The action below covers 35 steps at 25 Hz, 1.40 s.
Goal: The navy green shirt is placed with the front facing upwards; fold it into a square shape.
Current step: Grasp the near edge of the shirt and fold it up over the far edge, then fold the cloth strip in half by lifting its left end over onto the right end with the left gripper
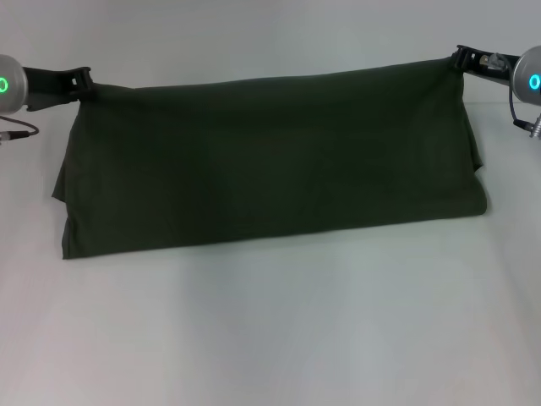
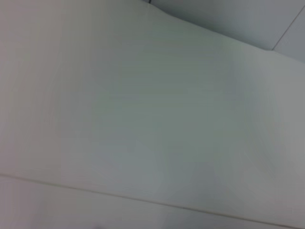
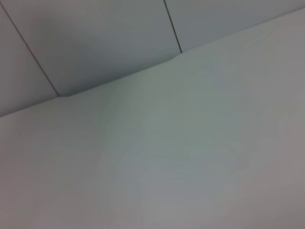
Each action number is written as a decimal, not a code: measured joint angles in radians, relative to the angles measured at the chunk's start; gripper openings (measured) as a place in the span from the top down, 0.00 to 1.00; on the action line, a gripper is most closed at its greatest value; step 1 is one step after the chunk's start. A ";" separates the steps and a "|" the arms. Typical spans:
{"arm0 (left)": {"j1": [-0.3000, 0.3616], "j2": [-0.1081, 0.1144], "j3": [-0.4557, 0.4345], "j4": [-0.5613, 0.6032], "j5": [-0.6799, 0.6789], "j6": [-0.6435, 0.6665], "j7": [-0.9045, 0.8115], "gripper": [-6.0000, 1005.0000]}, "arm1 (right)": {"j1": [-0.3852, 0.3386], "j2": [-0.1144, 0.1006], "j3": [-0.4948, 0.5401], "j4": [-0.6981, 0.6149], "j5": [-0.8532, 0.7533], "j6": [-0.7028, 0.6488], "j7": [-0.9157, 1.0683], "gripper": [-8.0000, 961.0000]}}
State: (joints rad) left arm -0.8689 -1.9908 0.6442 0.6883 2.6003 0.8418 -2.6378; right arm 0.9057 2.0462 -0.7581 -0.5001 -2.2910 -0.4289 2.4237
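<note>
The navy green shirt hangs as a wide dark olive band across the head view, its upper edge stretched between my two grippers and its lower part lying on the white table. No lettering or collar shows. My left gripper is shut on the shirt's upper left corner. My right gripper is shut on the upper right corner. Both hold the edge lifted above the table. The wrist views show no shirt and no fingers.
The white table spreads in front of the shirt. The left wrist view shows mostly the table surface, with the table edge and grey floor tiles at the upper right. The right wrist view shows the table edge with grey floor tiles beyond.
</note>
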 joint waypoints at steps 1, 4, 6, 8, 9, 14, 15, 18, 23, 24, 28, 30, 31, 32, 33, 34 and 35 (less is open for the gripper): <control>-0.003 0.001 -0.001 -0.008 0.001 -0.005 -0.002 0.87 | 0.001 -0.001 0.000 0.000 -0.001 0.000 0.000 0.93; -0.009 0.004 -0.008 -0.032 0.000 -0.033 -0.015 0.85 | 0.010 -0.009 -0.005 0.000 -0.011 -0.001 -0.007 0.92; -0.009 0.003 -0.010 -0.036 -0.001 -0.048 -0.026 0.84 | 0.019 -0.024 -0.013 0.007 -0.025 0.000 -0.005 0.92; -0.006 0.002 -0.012 -0.038 -0.002 -0.059 -0.038 0.83 | 0.031 -0.048 -0.017 0.024 -0.033 -0.002 -0.002 0.88; -0.004 0.002 -0.014 -0.038 -0.003 -0.064 -0.044 0.82 | 0.035 -0.060 -0.017 0.033 -0.034 -0.006 -0.001 0.85; 0.011 -0.003 -0.014 -0.034 -0.006 -0.062 -0.056 0.70 | 0.030 -0.122 -0.003 0.038 -0.029 -0.108 0.007 0.67; 0.021 -0.007 -0.014 -0.027 -0.015 -0.059 -0.056 0.66 | 0.021 -0.129 0.003 0.030 -0.025 -0.144 0.013 0.62; 0.066 -0.017 -0.014 0.004 -0.100 -0.032 -0.040 0.55 | -0.026 -0.136 0.035 -0.015 0.012 -0.270 0.020 0.47; 0.213 -0.026 -0.014 0.064 -0.429 0.101 0.078 0.37 | -0.162 -0.115 0.055 -0.108 0.196 -0.503 -0.054 0.32; 0.245 -0.025 -0.015 0.069 -0.489 0.141 0.093 0.35 | -0.200 -0.107 0.056 -0.124 0.245 -0.552 -0.079 0.29; 0.331 -0.029 -0.087 0.066 -0.609 0.310 0.122 0.30 | -0.314 -0.094 0.059 -0.132 0.408 -0.698 -0.162 0.23; 0.364 -0.041 -0.137 0.056 -0.632 0.386 0.129 0.30 | -0.361 -0.089 0.063 -0.117 0.492 -0.751 -0.197 0.23; 0.380 -0.045 -0.154 0.050 -0.643 0.414 0.131 0.30 | -0.385 -0.086 0.066 -0.107 0.531 -0.780 -0.215 0.23; 0.393 -0.049 -0.166 0.044 -0.654 0.435 0.132 0.30 | -0.401 -0.084 0.073 -0.097 0.559 -0.804 -0.231 0.23; 0.410 -0.053 -0.178 0.033 -0.667 0.455 0.131 0.30 | -0.415 -0.083 0.080 -0.087 0.581 -0.826 -0.245 0.23; 0.419 -0.055 -0.184 0.026 -0.675 0.467 0.130 0.30 | -0.430 -0.082 0.090 -0.077 0.599 -0.855 -0.259 0.23; 0.429 -0.058 -0.189 0.016 -0.682 0.478 0.127 0.30 | -0.439 -0.082 0.100 -0.072 0.607 -0.878 -0.268 0.23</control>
State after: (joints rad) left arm -0.4398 -2.0491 0.4549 0.7046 1.9179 1.3201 -2.5110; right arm 0.4665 1.9642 -0.6584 -0.5725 -1.6842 -1.3066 2.1560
